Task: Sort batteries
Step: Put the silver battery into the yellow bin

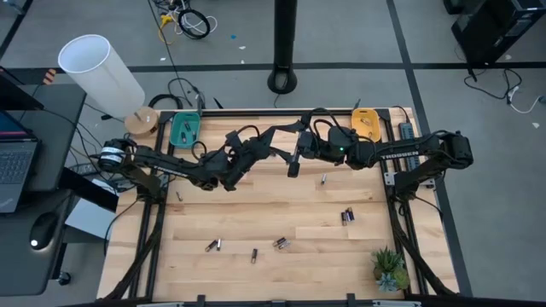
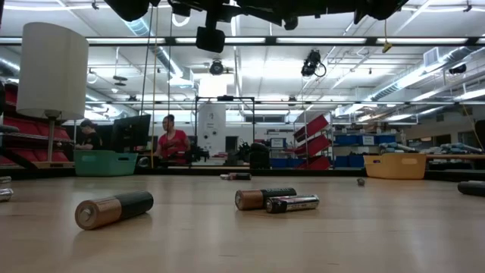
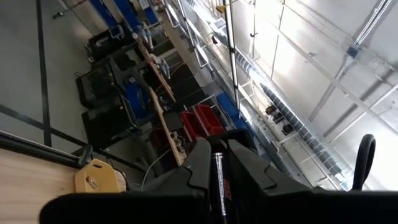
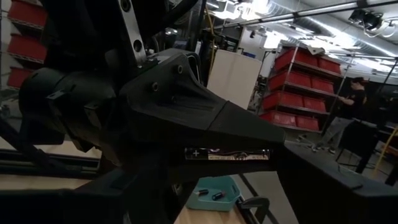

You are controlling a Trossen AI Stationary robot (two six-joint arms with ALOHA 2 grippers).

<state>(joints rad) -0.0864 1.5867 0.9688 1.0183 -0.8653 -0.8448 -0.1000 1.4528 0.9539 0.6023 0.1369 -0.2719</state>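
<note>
Tabletop (image 1: pixel 256 213) of pale wood in a black frame, spread under both arms. White lamp (image 1: pixel 98 68) off the far left corner, and a laptop (image 1: pixel 17 175) on a dark desk further left. Left arm (image 1: pixel 162 164) reaching in from the left edge and right arm (image 1: pixel 418 153) from the right edge, meeting above the far half of the table in a knot of cables. Teal tray (image 1: pixel 185 130) at the far left corner, with two small cells inside as seen from the right wrist. Orange tray (image 1: pixel 366 124) at the far right corner. Small plant (image 1: pixel 390 269) at the near right corner.

Left gripper (image 3: pixel 217 155) raised off the wood, pointing across toward the orange tray and narrowed onto a held cell (image 3: pixel 218 180), silvery, lying lengthwise between the two dark fingers. Right gripper (image 1: pixel 293 162) facing it, just beside and also clear of the table; open, though whether closing or still, impossible to tell. From the right wrist, held cell seen side-on with a plus mark, close ahead, with dark gripper bodies blocking most of the outlook.

Batteries (image 1: pixel 280 243) scattered loose over the near half of the table, well apart from both grippers. One pair near the right edge, one single nearer the middle, three spots along the near side, one small cell toward the left. From the low camera, one copper-and-black cell lying alone, two more touching side by side.
</note>
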